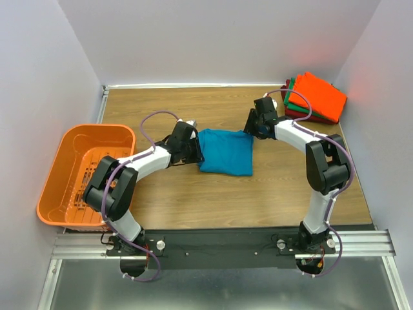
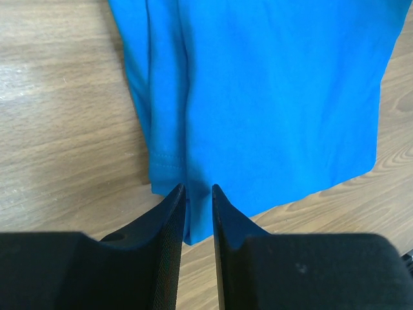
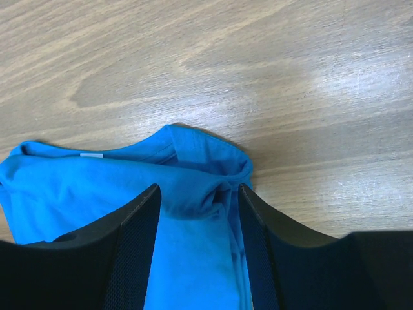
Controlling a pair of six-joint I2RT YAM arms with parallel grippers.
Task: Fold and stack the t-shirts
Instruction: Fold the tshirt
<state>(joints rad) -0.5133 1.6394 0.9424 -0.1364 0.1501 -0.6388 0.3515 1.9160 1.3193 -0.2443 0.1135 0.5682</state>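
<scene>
Pale walls (image 1: 39,77) close in a wooden table (image 1: 193,200) on three sides, and both arms reach in from a metal rail (image 1: 226,245) along the near edge. The teal-blue t-shirt (image 1: 226,152) lies flat about the middle of the wood, folded to a rough square, with one gripper at each side of it. The left gripper (image 2: 197,188) comes in low from the left. Its two black fingers (image 2: 174,219) are drawn close together and a strip of the shirt's near edge lies in the narrow slot between them, but it does not have the cloth pinched yet. A stitched hem runs up the shirt just left of that spot. The right gripper (image 3: 199,187) meets the shirt at its far right corner. Its jaws are spread wide, one on either side of a bunched roll of blue cloth at the neck opening, which sits loosely in the gap rather than being squeezed flat. A small white neck label (image 3: 91,155) shows inside the collar, off to the left of those fingers. In the far right corner of the table, well apart from the blue shirt, sits a tidy pile of folded shirts: the orange t-shirt (image 1: 319,93) on top, the green t-shirt (image 1: 294,102) peeping out beneath it, and the dark red t-shirt (image 1: 308,117) at the bottom. An orange slotted basket (image 1: 55,168) stands off the table's left side, beside the left arm's elbow.
</scene>
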